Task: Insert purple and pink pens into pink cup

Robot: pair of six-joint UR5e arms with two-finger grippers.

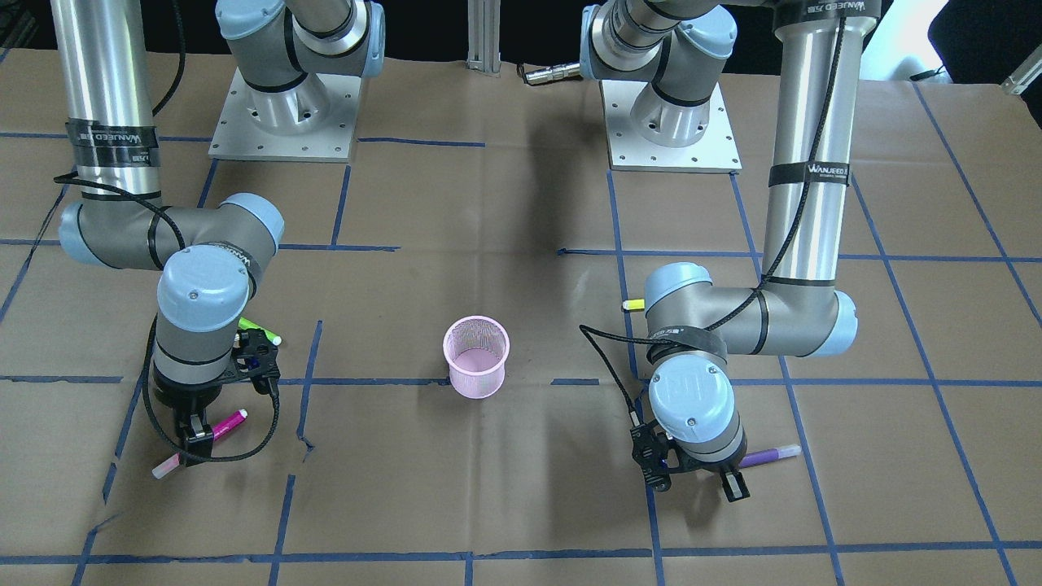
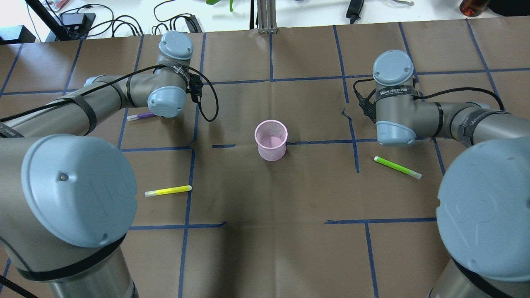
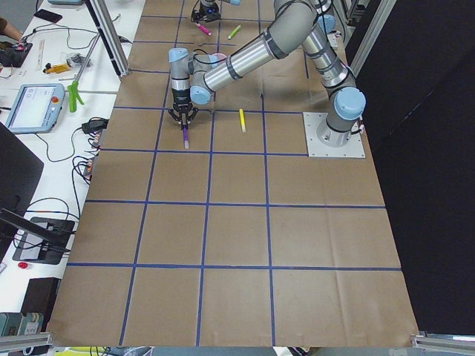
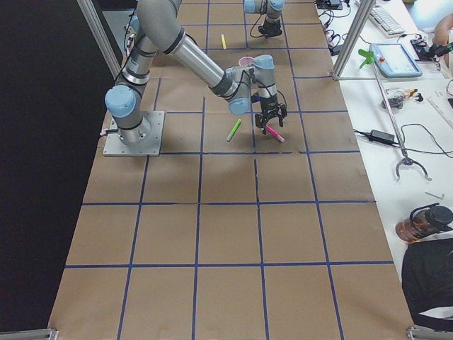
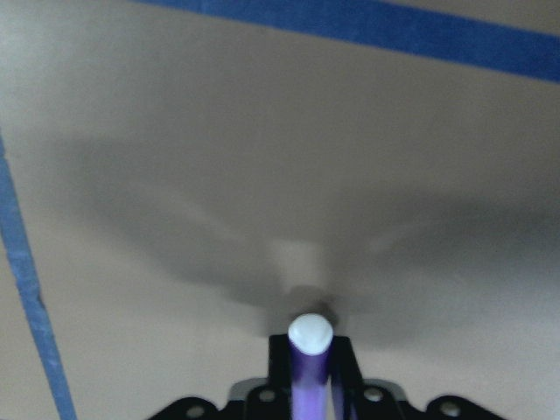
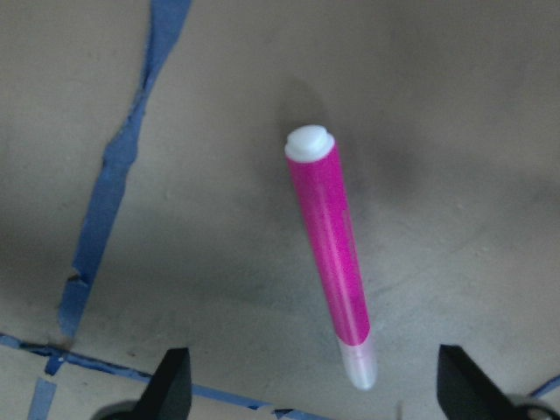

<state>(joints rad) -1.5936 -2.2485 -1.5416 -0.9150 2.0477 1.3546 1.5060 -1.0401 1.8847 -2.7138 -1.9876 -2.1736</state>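
The pink mesh cup (image 1: 477, 360) stands upright at the table's middle, also in the overhead view (image 2: 271, 140). My left gripper (image 5: 311, 389) is shut on the purple pen (image 1: 771, 455), low over the table. The pen sticks out sideways from under the wrist (image 2: 140, 116). I cannot tell whether it is lifted off the paper. My right gripper (image 6: 313, 389) is open and empty. It hovers over the pink pen (image 6: 332, 254), which lies flat on the table (image 1: 231, 422) between the spread fingers.
A yellow pen (image 2: 168, 191) lies near my left arm. A green pen (image 2: 398, 167) lies near my right arm. Blue tape lines cross the brown paper, with a torn patch (image 6: 105, 201) beside the pink pen. Both arm base plates (image 1: 285, 122) stand at the robot's side.
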